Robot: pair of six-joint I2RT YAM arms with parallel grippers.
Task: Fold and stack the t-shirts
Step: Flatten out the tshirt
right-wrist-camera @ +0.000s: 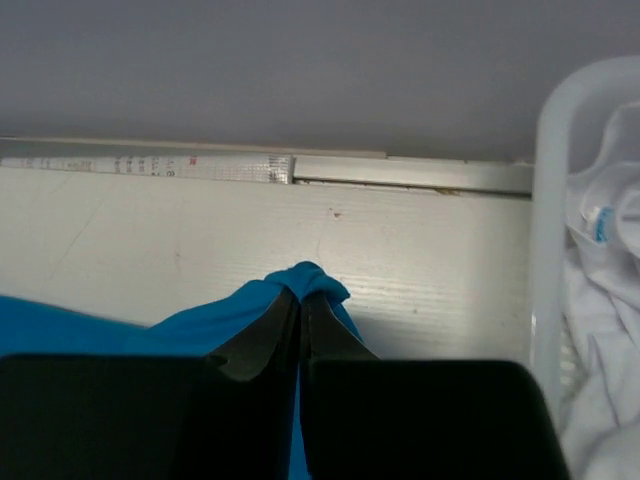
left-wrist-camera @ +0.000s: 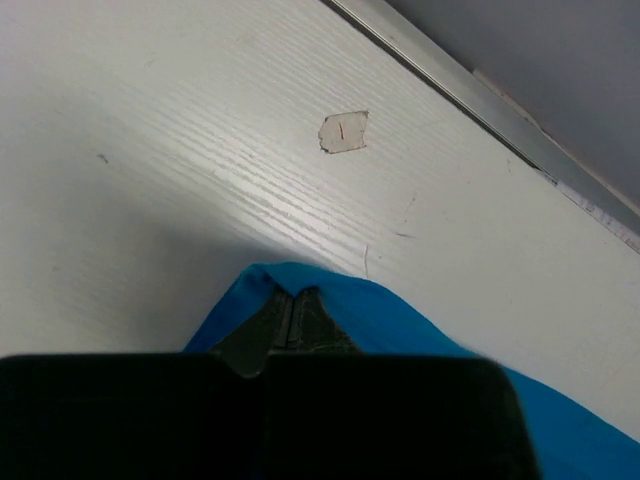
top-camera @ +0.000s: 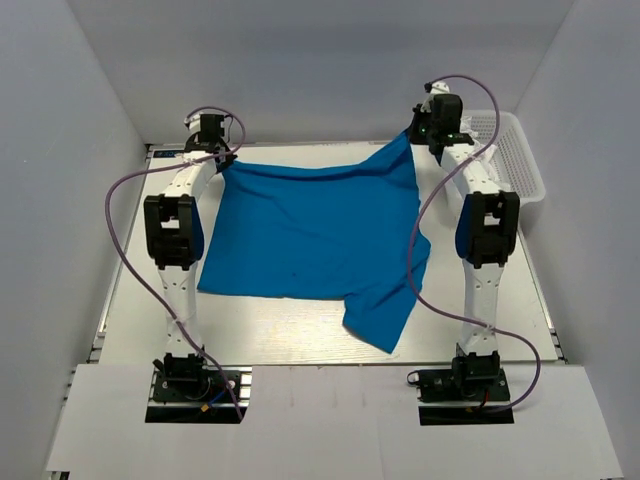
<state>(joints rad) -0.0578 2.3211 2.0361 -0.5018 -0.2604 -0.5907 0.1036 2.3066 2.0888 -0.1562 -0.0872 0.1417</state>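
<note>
Pale grey walls (top-camera: pixel 320 60) box in a white, faintly grained table (top-camera: pixel 280 340). Along its far side runs a metal rail (right-wrist-camera: pixel 410 172) with a strip of printed tape (right-wrist-camera: pixel 150 165) beside it, the print too small to read. A small ragged grey patch (left-wrist-camera: pixel 343 131) marks the tabletop ahead of the left gripper (left-wrist-camera: pixel 293 300). The blue t-shirt (top-camera: pixel 310 235) lies spread over the middle of the table between the two arms. Its far edge is raised at both corners and sags between them, and its near right part is bunched into a fold that reaches toward the table's near edge. The left gripper's jaws are closed on the far left corner of the cloth. The right gripper (right-wrist-camera: pixel 300 300) pinches the far right corner, with a small knot of blue fabric poking out past its fingertips. A white lattice basket (top-camera: pixel 520 165) stands at the far right, just beside the right gripper, and white cloth (right-wrist-camera: pixel 600 300) lies heaped inside it — what sort of garment cannot be told. The right wrist view cuts the basket off at the frame edge. Each wrist view's lower part is filled by its own black gripper body, which hides the cloth beneath. From above, sleeves and collar are hard to pick out among the folds — purple cables (top-camera: pixel 125 230) loop beside each arm.
</note>
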